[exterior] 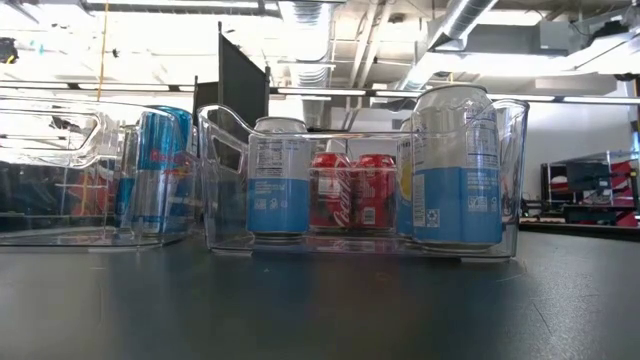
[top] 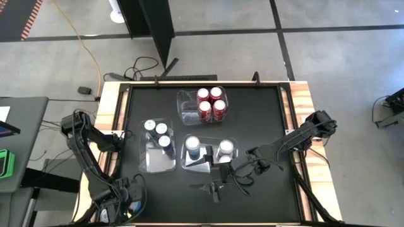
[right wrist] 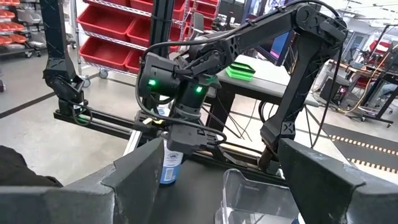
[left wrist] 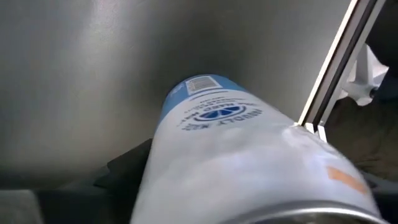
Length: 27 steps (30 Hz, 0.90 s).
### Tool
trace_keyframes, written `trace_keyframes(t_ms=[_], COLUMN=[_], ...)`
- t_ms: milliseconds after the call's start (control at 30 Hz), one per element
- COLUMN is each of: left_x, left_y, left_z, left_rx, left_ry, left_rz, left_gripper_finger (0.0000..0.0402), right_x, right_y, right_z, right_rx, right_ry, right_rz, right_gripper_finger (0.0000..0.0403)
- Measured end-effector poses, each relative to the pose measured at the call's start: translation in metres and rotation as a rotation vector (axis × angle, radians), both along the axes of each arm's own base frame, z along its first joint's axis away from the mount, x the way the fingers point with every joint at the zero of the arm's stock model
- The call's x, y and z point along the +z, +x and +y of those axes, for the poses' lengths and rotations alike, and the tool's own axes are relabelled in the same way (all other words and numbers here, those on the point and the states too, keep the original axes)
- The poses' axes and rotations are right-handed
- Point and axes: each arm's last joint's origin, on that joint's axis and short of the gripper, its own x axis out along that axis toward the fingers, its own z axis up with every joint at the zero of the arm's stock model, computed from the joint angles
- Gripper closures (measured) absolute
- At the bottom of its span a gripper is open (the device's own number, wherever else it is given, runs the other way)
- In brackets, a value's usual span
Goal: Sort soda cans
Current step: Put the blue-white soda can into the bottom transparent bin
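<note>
A soda can (left wrist: pixel 211 155) with a light-blue and white label stands upright at the table's near-left corner (right wrist: pixel 169 167). My left gripper (right wrist: pixel 172 144) points down right over its top, and in the high view it (top: pixel 128 193) partly hides the can. My right gripper (right wrist: pixel 214 177) hangs level and open above the table's middle (top: pixel 211 187), with nothing between its fingers. The other soda cans stand in clear bins. Red ones (top: pixel 211 104) are at the far middle, dark blue ones (top: pixel 158 133) at the left, and two light-blue ones (exterior: pixel 277 175) in the middle.
Three clear plastic bins stand on the black table: far middle (top: pixel 183 101), left (top: pixel 158 162) and middle (top: pixel 208 165). The middle bin's corner (right wrist: pixel 249 193) lies just below my right gripper. The table's raised rim (left wrist: pixel 329 68) runs close beside the lone can.
</note>
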Motion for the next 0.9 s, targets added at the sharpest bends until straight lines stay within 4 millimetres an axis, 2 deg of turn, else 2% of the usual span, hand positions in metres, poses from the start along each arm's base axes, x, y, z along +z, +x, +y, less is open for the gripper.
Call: trace_keyframes(t_ms=[67,233,400,600,800,900], left_x=[0.001,0.007,0.031,0.08,0.14,0.16], left_y=[0.0,0.006,0.015,0.037,0.079,0.102], left_z=[0.0,0.001,0.008,0.023,0.048,0.068], left_rx=[-0.018,-0.041,-0.033,-0.083,-0.151,-0.203], left_ry=[0.002,0.006,0.002,0.08,0.179,0.249], left_rz=[-0.003,0.011,0.003,-0.069,-0.372,-0.473], left_gripper_finger=[0.0101,0.0101,0.0101,0.0101,0.0101,0.0101], right_x=[0.0,0.0,0.0,0.011,0.036,0.048], right_y=[0.0,0.0,0.0,-0.01,-0.036,-0.053], right_z=[0.0,0.0,0.0,-0.001,0.004,0.009], right_rx=[0.0,0.0,0.0,-0.031,-0.076,-0.101], right_ry=[0.0,0.0,-0.003,-0.022,-0.061,-0.089], right_rz=[0.0,0.0,-0.001,-0.012,-0.05,-0.067], right_gripper_finger=[0.0071,0.0071,0.0071,0.0071,0.0071,0.0071])
